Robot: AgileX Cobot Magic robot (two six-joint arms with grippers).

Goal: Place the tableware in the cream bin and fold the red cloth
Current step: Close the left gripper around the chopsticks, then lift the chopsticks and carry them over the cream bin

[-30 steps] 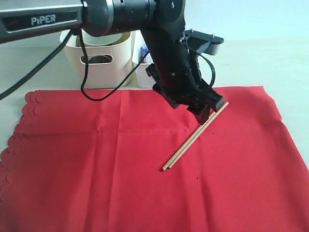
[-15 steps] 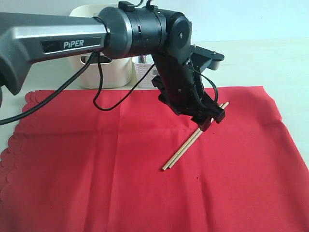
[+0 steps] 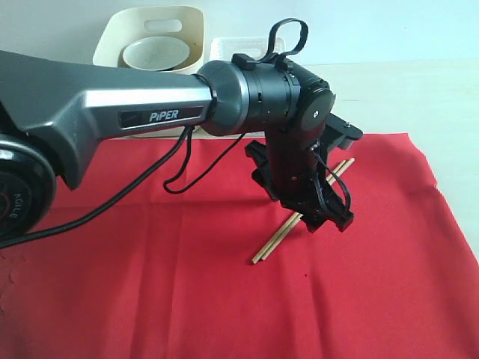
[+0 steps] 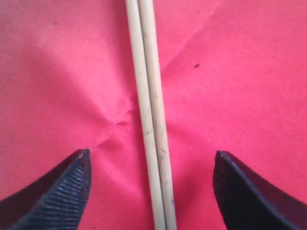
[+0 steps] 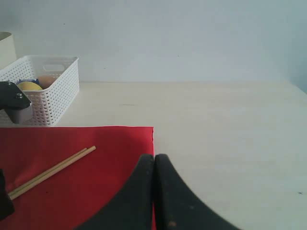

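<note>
A pair of wooden chopsticks (image 3: 275, 241) lies side by side on the red cloth (image 3: 150, 292). My left gripper (image 3: 326, 218) is low over their middle and hides part of them. In the left wrist view the left gripper (image 4: 151, 154) is open and straddles the chopsticks (image 4: 147, 91), with a clear gap on each side of its fingers (image 4: 57, 196). The cream bin (image 3: 191, 30) stands at the back left with the pale green bowl (image 3: 156, 52) inside. My right gripper (image 5: 154, 159) is shut on nothing at the edge of the red cloth (image 5: 72, 191), away from the chopsticks (image 5: 53, 171).
A white perforated basket (image 5: 48, 91) holding food items stands beside the cream bin, behind the cloth. The left arm (image 3: 150, 112) stretches across the cloth from the left. Bare pale table (image 3: 419, 97) lies to the right of the cloth and behind it.
The left arm has swung forward and its gripper has moved down along the chopsticks toward their middle. The cream bin and bowl have come into fuller view behind it.
</note>
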